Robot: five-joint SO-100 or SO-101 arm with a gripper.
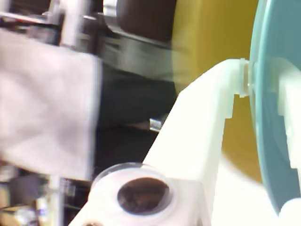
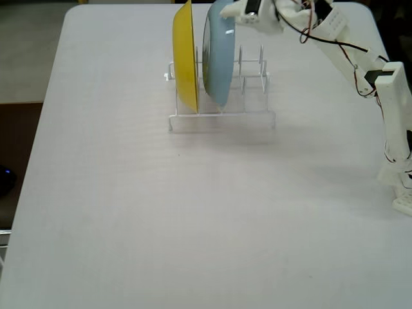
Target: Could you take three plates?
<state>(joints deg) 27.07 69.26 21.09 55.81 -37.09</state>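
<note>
Fixed view: looked down on a pale table (image 2: 161, 219) with a clear wire rack (image 2: 222, 116) toward its far edge.
Rack: held two plates on edge, both upright and side by side at the rack's left end as this view showed it; slots to the right of them stood bare.
Blue plate (image 2: 217, 55): sat in the rack just right of the yellow plate (image 2: 186, 55), near it but apart at the rims.
Gripper (image 2: 226, 14): reached in from the right, at the blue plate's top rim, above the rack.
Arm (image 2: 360, 64): white, stretched from its base at the table's right edge toward the rack, with red and black wires along it.
Wrist view: blurred; showed the blue plate (image 1: 275, 117) edge-on at the right, the yellow plate (image 1: 211, 42) behind it.
Gripper state (image 1: 248, 77): clamped on the blue plate's rim, one white finger (image 1: 202, 127) pressed against the plate's near face, the other finger (image 1: 289, 113) seen on its far side.
Other two plates of the task: not seen in either view.
Background beyond the rack in the wrist view: too blurred to name.
</note>
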